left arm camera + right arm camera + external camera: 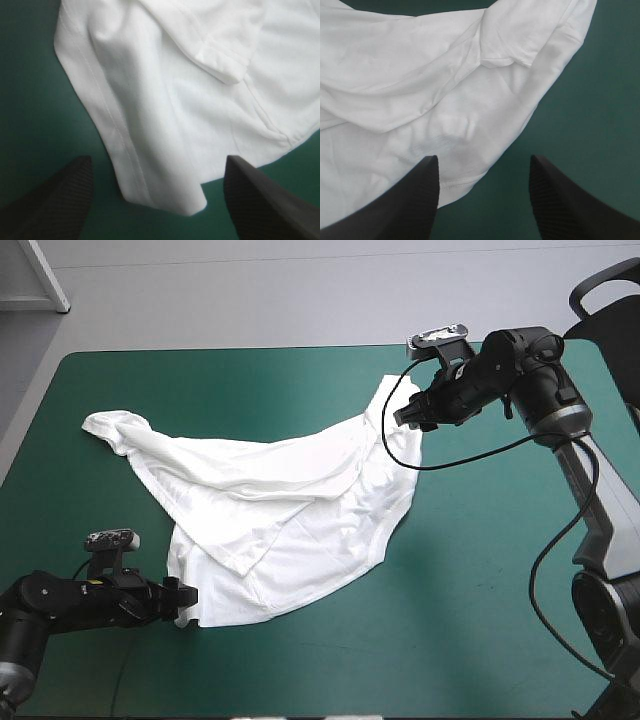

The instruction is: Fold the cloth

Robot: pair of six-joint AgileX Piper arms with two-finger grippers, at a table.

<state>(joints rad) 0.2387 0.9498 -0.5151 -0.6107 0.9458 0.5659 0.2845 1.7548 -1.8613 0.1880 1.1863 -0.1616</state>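
You have the crumpled white short-sleeved T-shirt (280, 510) lying loosely spread across the middle of the teal-green worktop (480, 580). One end trails to the upper left of the high view and another to the upper right. Your left gripper (188, 600), at the lower left, has its black fingers (55, 200) spread wide, with a hemmed corner of the T-shirt lying between them. Your right gripper (405, 416), upper right, also stands wide apart, with the T-shirt's edge reaching in beside one finger and nothing gripped.

Beyond the far edge of the teal-green cover (480, 640) lies a plain, pale grey floor (300, 290).
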